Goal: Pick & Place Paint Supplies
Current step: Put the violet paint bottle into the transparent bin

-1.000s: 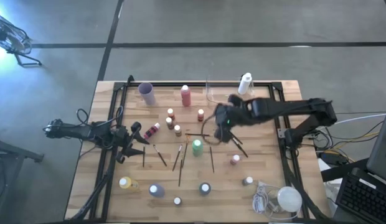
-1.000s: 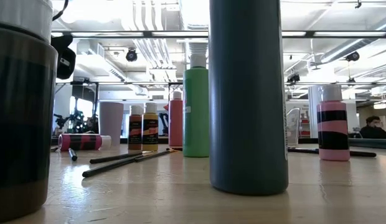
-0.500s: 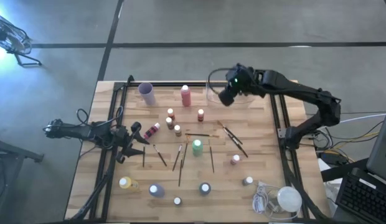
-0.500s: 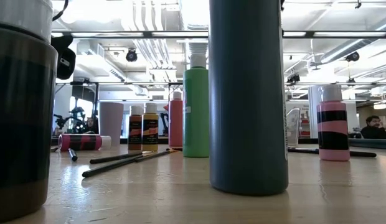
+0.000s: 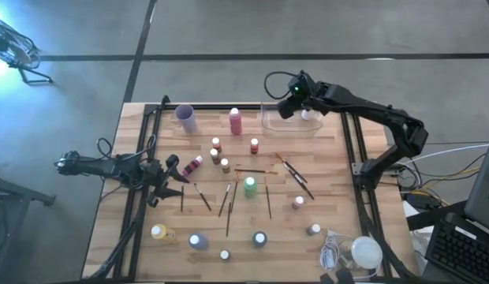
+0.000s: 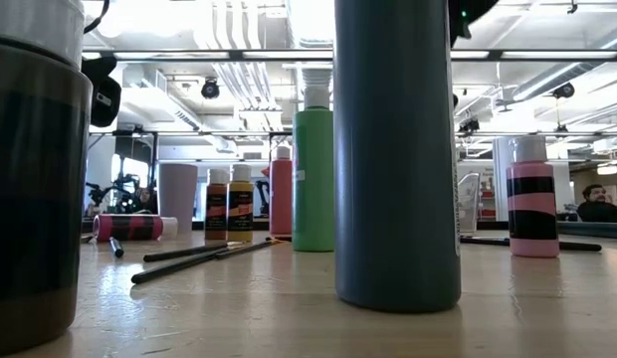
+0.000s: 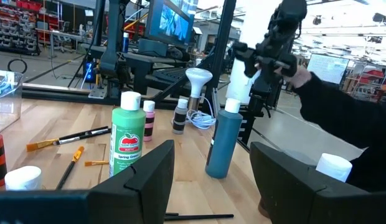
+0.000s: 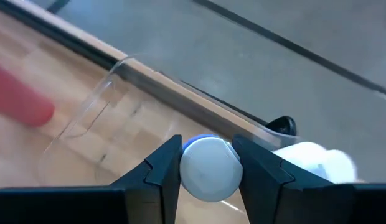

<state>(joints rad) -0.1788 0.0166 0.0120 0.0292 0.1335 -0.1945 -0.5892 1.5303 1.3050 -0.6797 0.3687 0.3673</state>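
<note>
Wooden table (image 5: 331, 189), black rail frame along its sides. Right gripper (image 5: 290, 106): raised over the far edge of the table, above the clear plastic tray (image 5: 270, 120); its fingers (image 8: 160, 167) are closed on a pale-capped bottle (image 8: 210, 168) with a blue rim under the cap, held above the tray. White bottle (image 5: 310, 115): standing in the tray's right end. Left gripper (image 5: 172, 167): raised at the left rail, fingers (image 7: 149, 168) parted and holding nothing, pointed across the table. Far row, near the edge: purple cup (image 5: 185, 118), tall red bottle (image 5: 235, 121). Middle cluster: four small bottles (image 5: 217, 150), a pink bottle on its side (image 5: 194, 165) just beside the left gripper, a green bottle (image 5: 249, 186) upright. Paintbrushes: several thin dark ones (image 5: 227, 201) lying loose around the green bottle, two more (image 5: 295, 175) to its right, angled toward the right rail. Pink-striped bottle (image 5: 297, 202): upright, right of centre. Near row: yellow bottle (image 5: 158, 232), purple bottle (image 5: 196, 240), teal bottle (image 5: 260, 238), two small ones (image 5: 225, 255) and (image 5: 314, 229), all well apart. White round lump with coiled cord (image 5: 363, 252): near right corner. Open wood: a bare strip between the tray and the brushes, and along the right rail.
</note>
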